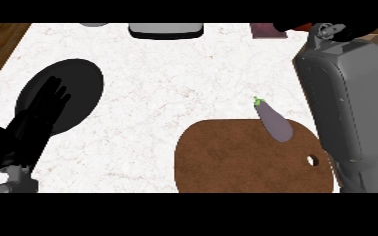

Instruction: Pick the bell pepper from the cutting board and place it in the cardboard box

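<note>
The rectangular brown cutting board (pixel 236 165) lies at the counter's front right, with a hole near its right edge. A purple eggplant (pixel 274 122) with a green stem rests on the board's upper rim. I see no bell pepper on the board. My right forearm (pixel 336 100) runs up the right side to the top right corner. My right hand (pixel 325 30) is mostly cut off there, and a small red-orange patch (pixel 297 26) shows beside it. My left hand (pixel 35 117) rests open at the left, fingers straight, above a black plate (pixel 77 82).
A grey-and-white container (pixel 166 30) stands at the counter's back edge, a dark maroon object (pixel 266 30) to its right. A tan sliver (pixel 367 39) shows at the far right edge; I cannot tell what it is. White marble counter (pixel 184 80) spans the middle.
</note>
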You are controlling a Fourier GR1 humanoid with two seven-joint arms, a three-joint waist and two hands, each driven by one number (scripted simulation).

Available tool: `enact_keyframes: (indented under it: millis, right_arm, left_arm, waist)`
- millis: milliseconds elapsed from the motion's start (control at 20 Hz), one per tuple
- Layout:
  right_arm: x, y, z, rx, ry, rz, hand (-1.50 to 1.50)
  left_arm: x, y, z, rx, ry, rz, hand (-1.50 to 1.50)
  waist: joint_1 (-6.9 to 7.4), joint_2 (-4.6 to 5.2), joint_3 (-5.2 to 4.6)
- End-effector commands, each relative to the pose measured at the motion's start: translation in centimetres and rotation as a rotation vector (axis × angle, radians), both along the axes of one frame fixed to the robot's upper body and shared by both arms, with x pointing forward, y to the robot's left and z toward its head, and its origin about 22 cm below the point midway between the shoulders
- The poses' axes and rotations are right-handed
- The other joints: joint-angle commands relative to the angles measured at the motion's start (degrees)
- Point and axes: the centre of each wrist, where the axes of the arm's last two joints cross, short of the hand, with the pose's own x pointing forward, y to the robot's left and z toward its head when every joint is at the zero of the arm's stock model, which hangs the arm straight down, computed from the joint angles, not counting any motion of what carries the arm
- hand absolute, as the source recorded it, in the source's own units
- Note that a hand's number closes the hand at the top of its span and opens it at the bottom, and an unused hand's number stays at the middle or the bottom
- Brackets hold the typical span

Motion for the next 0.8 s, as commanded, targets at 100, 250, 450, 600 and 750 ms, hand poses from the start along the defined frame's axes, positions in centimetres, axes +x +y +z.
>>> enact_keyframes:
  millis: [100, 250, 450, 600, 750]
  right_arm:
    - [-0.8, -5.3, 1.0, 0.003, 0.075, -0.134, 1.5]
    - [-0.4, -6.4, -0.6, -0.003, 0.107, -0.137, 1.5]
    - [-1.0, -9.7, -0.3, -0.016, 0.078, -0.121, 1.5]
    - [-0.8, -12.8, -3.8, -0.006, 0.077, -0.11, 1.5]
    - [-1.6, -13.9, -4.4, 0.023, 0.066, -0.115, 1.5]
  left_arm:
    - [-0.5, 0.1, 1.2, -0.002, 0.022, 0.001, 0.0]
    - [-0.5, -0.3, -0.5, -0.001, -0.01, 0.0, 0.0]
    - [0.4, -0.1, 1.0, 0.007, -0.018, -0.002, 0.0]
    - [-1.3, 0.2, 0.4, -0.001, 0.003, -0.018, 0.0]
    - [-0.4, -0.8, 0.3, -0.012, -0.013, -0.003, 0.0]
  waist:
    - [0.05, -0.02, 0.05]
    - [0.25, 0.15, 0.02]
    - [0.35, 0.17, 0.03]
    - [0.6, 0.22, 0.05]
    - [0.36, 0.19, 0.04]
